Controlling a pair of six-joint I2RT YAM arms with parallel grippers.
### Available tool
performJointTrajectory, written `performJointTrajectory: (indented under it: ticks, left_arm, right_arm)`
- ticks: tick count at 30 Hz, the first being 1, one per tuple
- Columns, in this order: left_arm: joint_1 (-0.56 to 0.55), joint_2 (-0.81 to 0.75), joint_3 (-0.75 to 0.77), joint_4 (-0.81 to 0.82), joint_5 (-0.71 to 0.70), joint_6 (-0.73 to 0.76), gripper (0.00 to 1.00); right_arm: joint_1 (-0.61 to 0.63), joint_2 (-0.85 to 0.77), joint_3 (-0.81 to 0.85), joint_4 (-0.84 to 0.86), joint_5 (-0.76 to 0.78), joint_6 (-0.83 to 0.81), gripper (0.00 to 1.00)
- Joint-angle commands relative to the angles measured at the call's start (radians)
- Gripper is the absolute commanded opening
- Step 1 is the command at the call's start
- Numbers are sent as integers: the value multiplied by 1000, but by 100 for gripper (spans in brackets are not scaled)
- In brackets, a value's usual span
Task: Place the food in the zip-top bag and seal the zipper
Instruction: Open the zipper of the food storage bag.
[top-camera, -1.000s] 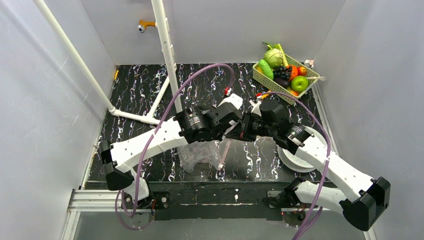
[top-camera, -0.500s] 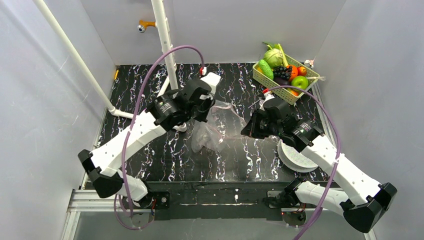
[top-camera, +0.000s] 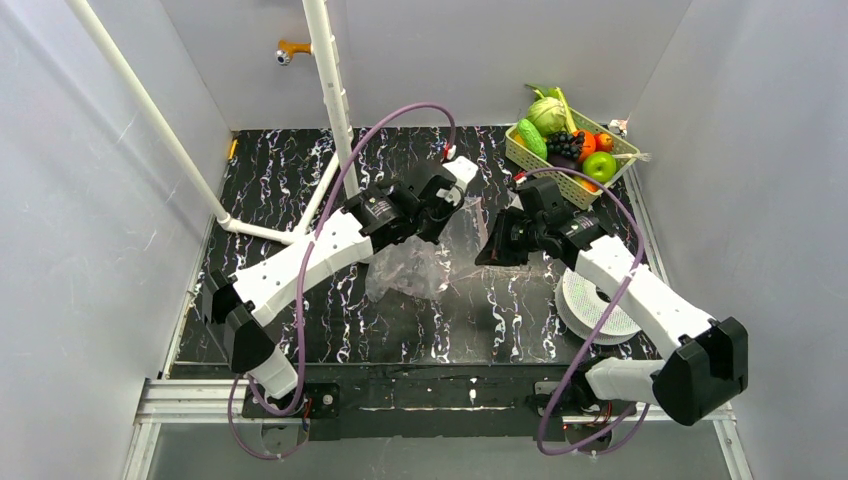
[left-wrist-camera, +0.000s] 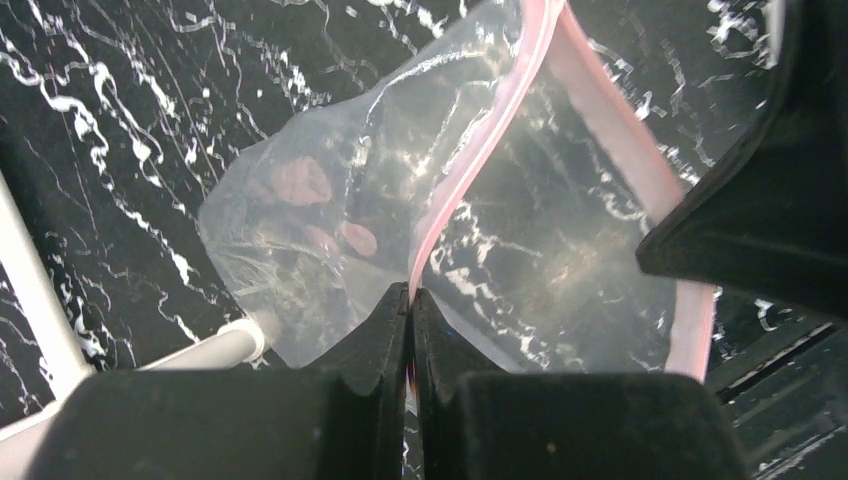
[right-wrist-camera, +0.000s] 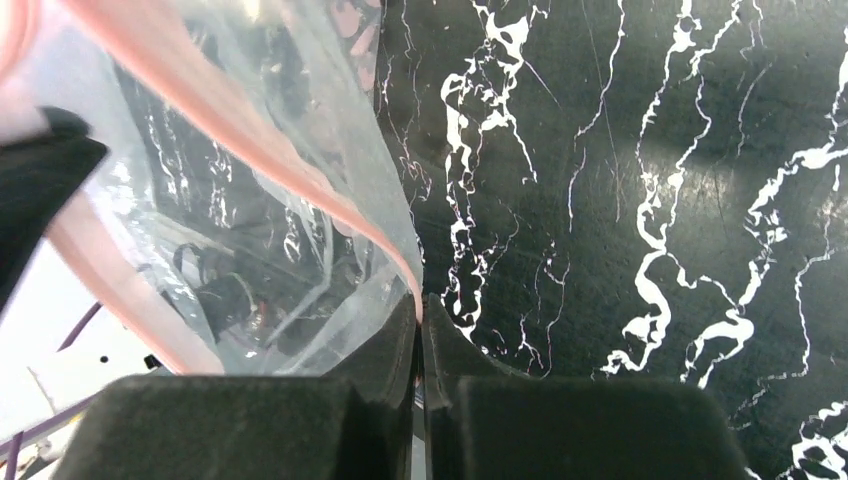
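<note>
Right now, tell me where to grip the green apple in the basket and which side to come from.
Take the green apple across its round middle, with the jaws coming straight down from above. It lies on top of the pile by the near right wall of the basket, with its upper half exposed. That wall and the grape bunch beside it would likely block a sideways approach.

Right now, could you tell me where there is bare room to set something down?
Bare table lies between the zip-top bag and the near edge, and far left behind the white pipe. Crowded around the basket and plate.
</note>
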Motion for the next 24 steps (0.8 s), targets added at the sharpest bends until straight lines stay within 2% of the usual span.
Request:
performJointTrajectory:
  ticks: [1,3,6,9,12,16,21,24]
  left_arm:
    - [51,-62,-104,99,-33,-42,0]
    - [74,-56,-138,111,-31,-66,0]
    - [86,-22,-117,68,-45,-86,0]
    - [86,-20,-144,87,-57,-96,0]
    - [86,-10,-144,86,-97,-92,0]
    - [86,-8,-142,78,-104,-101,0]
    - [88,1,-134,73,-90,-106,0]
    - [88,6,-138,74,-84,-112,0]
  right_arm:
    - [-37,63,75,60,-118,-44,17]
    - [-53,88,111,47,-138,-61,32]
    - [-75,85,149,40,-126,-104,62]
    - [-85,36,191,-17,-59,-149,76]
    - [-86,-43,211,-77,88,-192,84]
    - [-91,-200,144,-60,307,-168,97]
    - [-92,-350,7,69,540,-101,98]
    - [-94,-371,-28,140,690,-79,98]
